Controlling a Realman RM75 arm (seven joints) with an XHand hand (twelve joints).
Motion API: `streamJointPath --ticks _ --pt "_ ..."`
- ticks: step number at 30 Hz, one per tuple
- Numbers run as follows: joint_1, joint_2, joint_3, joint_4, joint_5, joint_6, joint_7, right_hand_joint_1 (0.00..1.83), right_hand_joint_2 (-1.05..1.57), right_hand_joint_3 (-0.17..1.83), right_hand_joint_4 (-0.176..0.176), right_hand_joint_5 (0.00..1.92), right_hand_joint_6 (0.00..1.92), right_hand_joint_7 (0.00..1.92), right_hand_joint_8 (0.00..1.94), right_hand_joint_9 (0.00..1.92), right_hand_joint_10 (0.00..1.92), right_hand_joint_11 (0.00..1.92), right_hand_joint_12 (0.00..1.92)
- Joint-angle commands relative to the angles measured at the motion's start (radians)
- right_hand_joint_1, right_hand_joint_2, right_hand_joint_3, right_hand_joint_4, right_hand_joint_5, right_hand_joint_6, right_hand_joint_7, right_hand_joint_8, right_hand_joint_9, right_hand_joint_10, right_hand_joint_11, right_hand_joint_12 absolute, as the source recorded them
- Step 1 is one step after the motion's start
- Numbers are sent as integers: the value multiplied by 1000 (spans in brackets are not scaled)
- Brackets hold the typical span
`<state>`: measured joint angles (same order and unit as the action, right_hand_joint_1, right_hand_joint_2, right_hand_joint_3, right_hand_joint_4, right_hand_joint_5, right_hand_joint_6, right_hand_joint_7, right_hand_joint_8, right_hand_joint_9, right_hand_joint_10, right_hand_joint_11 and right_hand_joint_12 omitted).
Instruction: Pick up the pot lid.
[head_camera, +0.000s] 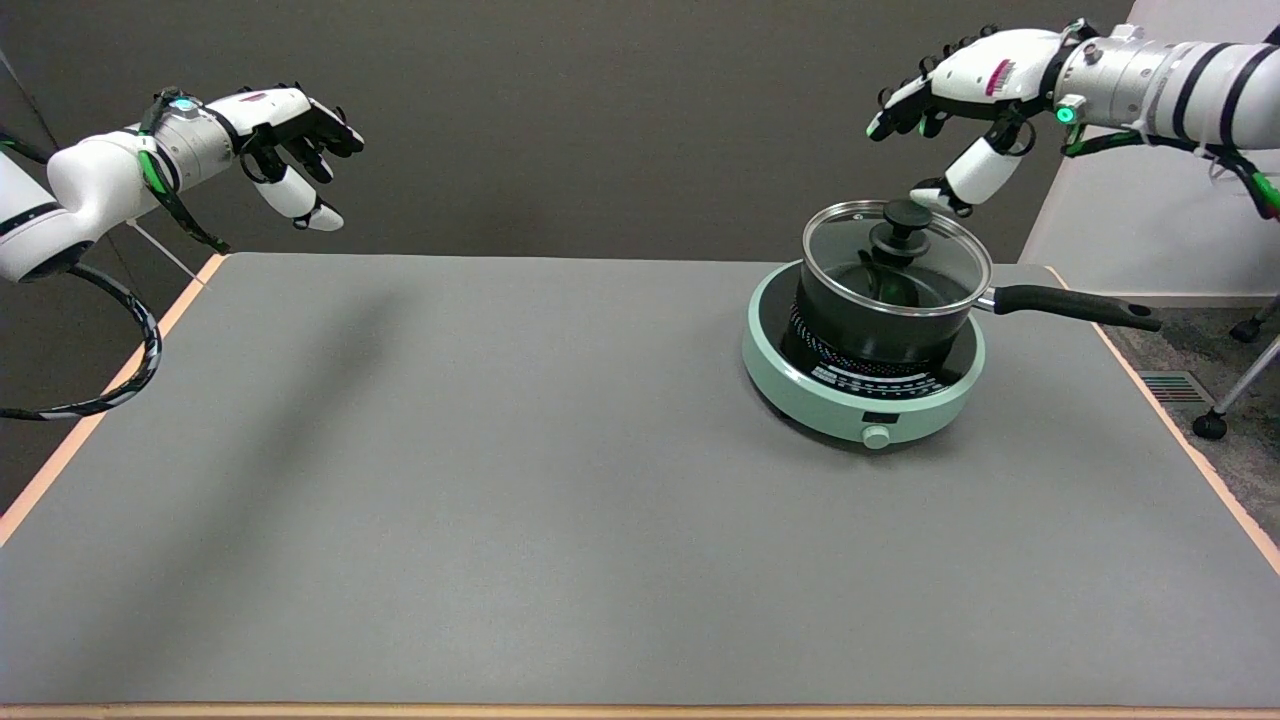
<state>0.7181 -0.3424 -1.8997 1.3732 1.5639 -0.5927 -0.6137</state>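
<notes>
Lid (897, 258): on pot (880, 320), table's far right corner; our right hand (960, 110) hovers spread, empty, above its knob (904, 216).

No legible text; cooktop (800, 385) markings too small.

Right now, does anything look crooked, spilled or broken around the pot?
Nothing stands out. The glass lid sits level on the pot, which stands upright on the green cooker. The right hand hangs open above the knob, not touching it.
</notes>
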Motion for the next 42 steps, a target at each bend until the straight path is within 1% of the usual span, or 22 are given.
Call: streamJointPath --ticks 1,6,12,17,27,32,42 --pt "142 -33 -188 -41 -15 -67 4 742 562 871 58 459 208 525 330 629 522 427 918" --pt "151 -33 -184 -35 -14 -150 5 727 550 867 47 429 191 493 310 605 507 417 903" --pt "144 -25 -177 -31 -13 -173 18 714 547 864 35 412 181 473 295 586 496 406 891" --pt "142 -25 -184 -51 -28 -146 11 736 554 870 32 425 187 478 294 586 489 406 886" --pt "141 -32 -207 -61 -42 -107 9 819 581 879 43 489 225 522 322 606 494 408 892" --pt "142 -35 -220 -70 -101 -69 9 829 603 867 47 518 264 517 349 618 494 411 894" --pt "142 -44 -227 -90 -106 -45 9 855 632 848 54 536 317 517 408 636 516 420 906"
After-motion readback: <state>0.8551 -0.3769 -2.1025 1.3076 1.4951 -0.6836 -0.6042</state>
